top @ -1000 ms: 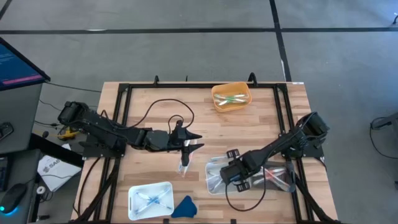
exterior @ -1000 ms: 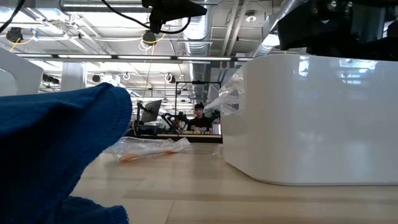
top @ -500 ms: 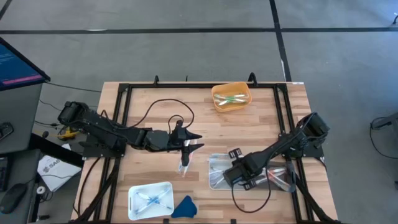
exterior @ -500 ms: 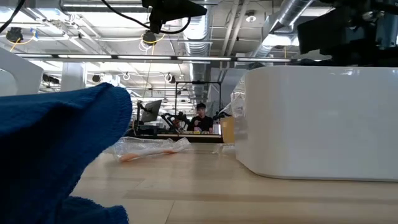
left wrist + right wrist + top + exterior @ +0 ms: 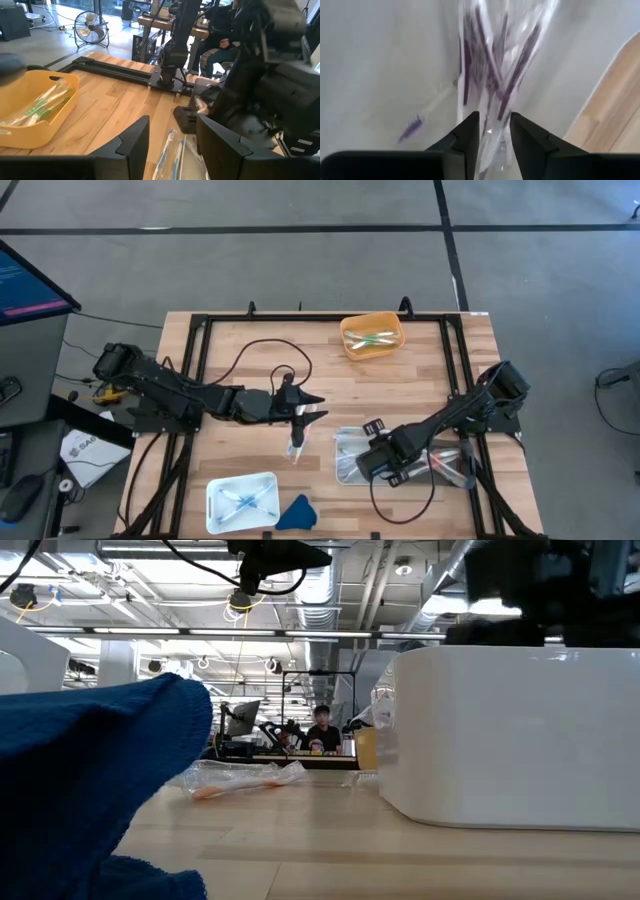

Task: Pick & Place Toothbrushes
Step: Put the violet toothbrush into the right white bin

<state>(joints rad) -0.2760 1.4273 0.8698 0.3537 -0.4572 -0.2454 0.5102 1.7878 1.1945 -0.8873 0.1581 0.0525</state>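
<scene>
My right gripper (image 5: 493, 117) points down into the white tray (image 5: 345, 448) at the table's right front and is shut on a clear-wrapped pack of purple-handled toothbrushes (image 5: 490, 55). More wrapped toothbrushes (image 5: 445, 465) lie in that tray. My left gripper (image 5: 313, 407) hovers open near the table's middle. Below it, one wrapped toothbrush (image 5: 297, 442) lies flat on the wood, and in the left wrist view this toothbrush (image 5: 166, 152) shows between the open fingers. Green toothbrushes (image 5: 372, 338) lie in the orange tray (image 5: 345, 345), blue ones (image 5: 243, 500) in the small white tray (image 5: 215, 490). My right gripper pinches the clear wrapper of the purple toothbrush pack (image 5: 494, 132) between its two fingers. The fingers come from above, pointing down. The pack runs on from the fingers over the tray's white floor; whether it is lifted clear cannot be told.
A blue cloth lump (image 5: 295, 513) lies at the near edge beside the small white tray. A black cable (image 5: 255, 355) loops over the wood behind the left arm. A black frame (image 5: 200, 380) borders the tabletop. Bare wood lies between the orange tray and the white tray.
The white tray under my right gripper has slid a little toward the table's right edge, and its near-left wall now stands farther right in the low view. My right gripper has rolled slightly about its downward-pointing axis while staying over the tray.
</scene>
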